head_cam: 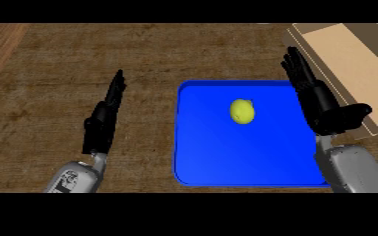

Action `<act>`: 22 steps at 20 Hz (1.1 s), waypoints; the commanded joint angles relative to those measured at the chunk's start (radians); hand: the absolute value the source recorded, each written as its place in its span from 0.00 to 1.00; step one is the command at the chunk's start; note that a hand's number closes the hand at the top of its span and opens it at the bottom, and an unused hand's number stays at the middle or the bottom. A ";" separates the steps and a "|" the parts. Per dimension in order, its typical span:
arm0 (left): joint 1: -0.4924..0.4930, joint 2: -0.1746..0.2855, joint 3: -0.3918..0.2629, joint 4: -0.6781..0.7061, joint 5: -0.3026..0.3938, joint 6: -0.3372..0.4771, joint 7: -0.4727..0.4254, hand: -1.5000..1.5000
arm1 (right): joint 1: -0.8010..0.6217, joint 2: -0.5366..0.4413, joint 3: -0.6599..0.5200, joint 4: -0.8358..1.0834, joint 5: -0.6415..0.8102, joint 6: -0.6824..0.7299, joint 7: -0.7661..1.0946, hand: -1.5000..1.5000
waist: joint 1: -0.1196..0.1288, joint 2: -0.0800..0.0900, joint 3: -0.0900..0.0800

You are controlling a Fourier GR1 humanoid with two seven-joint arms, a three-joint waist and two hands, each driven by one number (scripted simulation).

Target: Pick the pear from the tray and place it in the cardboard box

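A yellow-green pear lies on the blue tray, a little above the tray's middle. The cardboard box stands at the upper right, partly cut off by the view's edge. My right hand is open with straight fingers pointing up, over the tray's right rim between the pear and the box, and apart from the pear. At the left, over the wooden counter, my left hand is open and edge-on, well clear of the tray.
The wooden counter spreads across the left and top of the view. The box's near wall runs close beside my right hand's fingers.
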 commanded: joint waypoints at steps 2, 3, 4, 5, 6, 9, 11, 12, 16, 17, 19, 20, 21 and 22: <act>0.024 0.038 0.070 -0.038 0.063 -0.049 0.029 0.50 | 0.036 0.022 -0.131 0.047 -0.076 -0.093 0.097 0.00 | 0.017 -0.006 0.000; 0.023 0.080 0.136 -0.013 0.116 -0.089 0.015 0.50 | 0.064 0.063 -0.129 0.026 -0.078 -0.172 0.163 0.00 | 0.010 -0.007 -0.002; 0.079 0.101 0.133 -0.054 0.132 -0.104 0.023 0.50 | 0.091 0.077 -0.183 0.063 -0.103 -0.227 0.185 0.00 | 0.022 -0.010 -0.001; 0.069 0.107 0.164 -0.065 0.161 -0.103 0.053 0.50 | 0.077 0.072 -0.228 0.070 -0.131 -0.274 0.260 0.00 | 0.022 -0.012 -0.002; 0.068 0.115 0.196 -0.056 0.183 -0.104 0.057 0.50 | 0.084 0.073 -0.275 0.090 -0.153 -0.327 0.309 0.00 | 0.017 -0.011 -0.003; 0.091 0.093 0.185 -0.063 0.230 -0.137 0.084 0.50 | 0.126 0.022 -0.305 0.124 0.109 -0.628 0.211 0.00 | 0.005 -0.012 -0.007; 0.129 0.162 0.234 -0.109 0.291 -0.217 0.100 0.50 | 0.120 0.045 -0.252 0.026 0.185 -0.710 0.213 0.00 | 0.026 -0.017 -0.004; 0.137 0.166 0.246 -0.106 0.312 -0.233 0.109 0.50 | 0.135 0.090 -0.172 -0.051 0.246 -0.759 0.226 0.00 | 0.021 -0.017 -0.005; 0.154 0.201 0.310 -0.144 0.355 -0.270 0.127 0.50 | 0.190 -0.001 -0.001 -0.218 0.416 -0.727 0.464 0.00 | 0.017 -0.014 -0.003; 0.162 0.179 0.296 -0.112 0.351 -0.277 0.119 0.50 | 0.150 -0.055 -0.003 -0.223 0.424 -0.677 0.577 0.00 | 0.017 -0.011 -0.003; 0.166 0.178 0.275 -0.108 0.331 -0.272 0.110 0.50 | 0.119 -0.152 0.012 -0.154 0.386 -0.511 0.693 0.00 | 0.024 -0.009 -0.006; 0.159 0.193 0.294 -0.124 0.337 -0.278 0.102 0.50 | 0.114 -0.185 0.040 -0.149 0.395 -0.458 0.747 0.00 | 0.032 -0.011 -0.008; 0.156 0.188 0.280 -0.139 0.342 -0.280 0.122 0.50 | 0.088 -0.220 0.058 -0.133 0.401 -0.404 0.803 0.00 | 0.041 -0.010 -0.009; 0.154 0.182 0.284 -0.118 0.327 -0.267 0.105 0.50 | 0.070 -0.253 0.063 -0.131 0.387 -0.347 0.864 0.00 | 0.037 -0.007 -0.008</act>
